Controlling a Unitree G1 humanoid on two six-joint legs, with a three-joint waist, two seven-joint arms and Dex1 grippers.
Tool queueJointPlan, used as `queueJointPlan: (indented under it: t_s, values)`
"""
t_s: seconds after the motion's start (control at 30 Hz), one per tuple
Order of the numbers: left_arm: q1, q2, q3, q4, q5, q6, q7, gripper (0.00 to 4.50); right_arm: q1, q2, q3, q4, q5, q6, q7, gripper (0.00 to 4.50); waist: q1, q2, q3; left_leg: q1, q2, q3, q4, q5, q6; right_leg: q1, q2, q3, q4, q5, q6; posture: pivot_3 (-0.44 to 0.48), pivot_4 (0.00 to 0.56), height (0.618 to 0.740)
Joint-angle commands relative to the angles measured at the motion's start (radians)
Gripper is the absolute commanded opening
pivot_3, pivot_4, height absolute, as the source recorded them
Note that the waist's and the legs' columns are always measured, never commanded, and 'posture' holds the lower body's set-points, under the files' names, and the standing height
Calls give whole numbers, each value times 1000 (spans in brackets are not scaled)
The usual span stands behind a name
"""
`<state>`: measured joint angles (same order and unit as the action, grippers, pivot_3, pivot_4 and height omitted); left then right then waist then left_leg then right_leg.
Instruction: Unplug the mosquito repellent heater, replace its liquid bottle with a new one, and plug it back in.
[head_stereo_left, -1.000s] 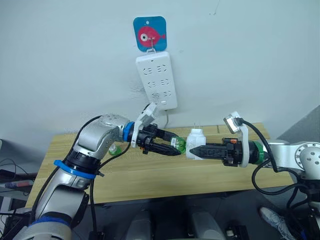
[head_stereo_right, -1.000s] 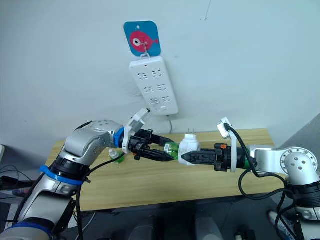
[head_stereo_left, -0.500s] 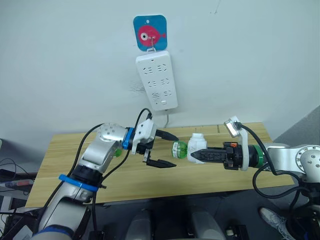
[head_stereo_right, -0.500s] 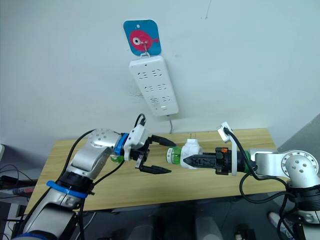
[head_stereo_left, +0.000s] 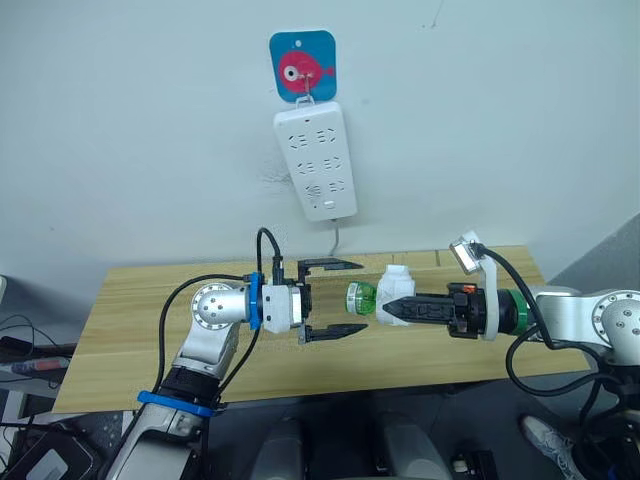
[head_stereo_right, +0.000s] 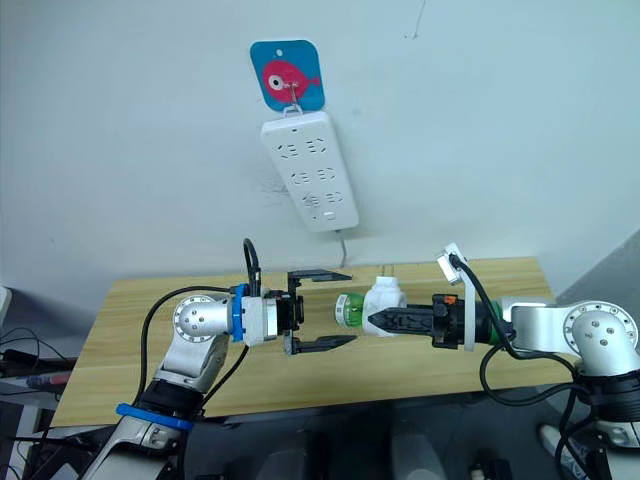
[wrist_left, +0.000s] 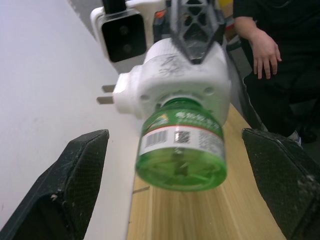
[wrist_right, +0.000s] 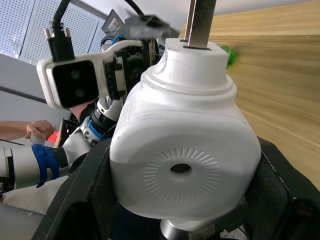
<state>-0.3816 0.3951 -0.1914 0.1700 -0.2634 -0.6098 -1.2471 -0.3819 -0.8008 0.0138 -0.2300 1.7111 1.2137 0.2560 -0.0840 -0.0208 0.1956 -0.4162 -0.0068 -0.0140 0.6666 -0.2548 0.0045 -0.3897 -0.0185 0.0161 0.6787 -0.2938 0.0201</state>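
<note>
White rounded mosquito repellent heater (head_stereo_left: 395, 291) held sideways above the table, prongs toward the wall, green liquid bottle (head_stereo_left: 359, 297) attached at its end

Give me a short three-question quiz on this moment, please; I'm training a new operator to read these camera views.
1. True or false: the left gripper is clamped on the green bottle.
2. Which gripper holds the heater? A) left B) right C) neither
3. Fill in: the bottle's base points toward the ____ gripper.

Key
1. False. Its fingers stand wide apart, one on the wall side and one on the near side of the bottle, touching nothing.
2. B. The right gripper is shut on the white heater, which is off the power strip, prongs bare.
3. Left. The bottle sits in the heater, sticking out sideways toward the open left gripper, above the table.
</note>
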Motion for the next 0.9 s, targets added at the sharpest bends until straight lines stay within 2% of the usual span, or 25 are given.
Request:
queueJointPlan:
  t_s: [0.03, 0.27, 0.37, 0.43, 0.47, 0.53, 0.6, 0.63, 0.67, 0.77, 0.9]
  values:
    - [-2, -5, -15, 14, 12, -56, 11, 4116, -16, -5, -31, -14, 30, -4, 9, 3035, 0, 0, 0, 0, 0, 0, 0, 0, 0, 0, 0, 0, 0, 0, 0, -190, 189, 740]
    - [-26, -19, -34, 53, 68, -88, 67, 2298, -17, -3, -32, -20, 42, -5, 0, 3035, -1, 0, 0, 0, 0, 0, 0, 0, 0, 0, 0, 0, 0, 0, 0, -191, 191, 740]
    - [-37, -7, -33, 31, 43, -43, 64, 2297, -16, -3, -33, -21, 42, -5, -1, 3035, -2, 0, 0, 0, 0, 0, 0, 0, 0, 0, 0, 0, 0, 0, 0, -191, 191, 740]
    - [-44, 27, -48, -26, -24, 96, 16, 2297, -15, -4, -33, -22, 41, -4, -1, 3035, -3, 0, 0, 0, 0, 0, 0, 0, 0, 0, 0, 0, 0, 0, 0, -191, 191, 740]
    - [-50, 60, -63, -66, -57, 221, -16, 2297, -15, -5, -32, -24, 38, -1, 2, 3035, -4, 0, 0, 0, 0, 0, 0, 0, 0, 0, 0, 0, 0, 0, 0, -191, 191, 740]
    - [-86, 146, -91, -152, -138, 588, -45, 2297, -13, -9, -31, -27, 33, 5, 9, 3035, -6, -1, 1, 0, 0, 0, 0, 0, 0, 0, 1, 0, 1, 0, 0, -176, 197, 740]
    - [-161, 220, -104, -192, -273, 941, -85, 2297, -12, -13, -28, -32, 28, 12, 18, 3035, -6, 0, 3, 0, 0, -2, 0, 0, 0, 0, 2, -1, 1, 0, 0, -174, 197, 740]
    - [-207, 244, -106, -190, -333, 1086, -105, 2297, -11, -14, -26, -34, 25, 14, 21, 3035, -6, 0, 3, 0, 0, -2, 0, 0, 0, 0, 2, 0, 1, 0, 0, -174, 197, 740]
    - [-244, 255, -108, -178, -364, 1160, -136, 2297, -12, -14, -23, -36, 23, 15, 23, 3035, -6, 0, 4, 0, 0, -2, 1, 0, 0, 0, 2, 0, 1, 0, 1, -179, 197, 740]
    - [-293, 265, -125, -162, -369, 1239, -192, 2297, -18, -13, -15, -40, 20, 16, 29, 3035, -6, 0, 6, 0, 0, -1, 0, 0, 0, 0, 3, 0, 0, -1, 2, -183, 198, 740]
    - [-292, 240, -137, -132, -313, 1217, -203, 2297, -24, -6, -10, -38, 19, 13, 27, 3035, -6, 0, 8, 0, 0, -1, -1, 0, 0, 0, 3, 0, -1, -1, 1, -185, 196, 740]
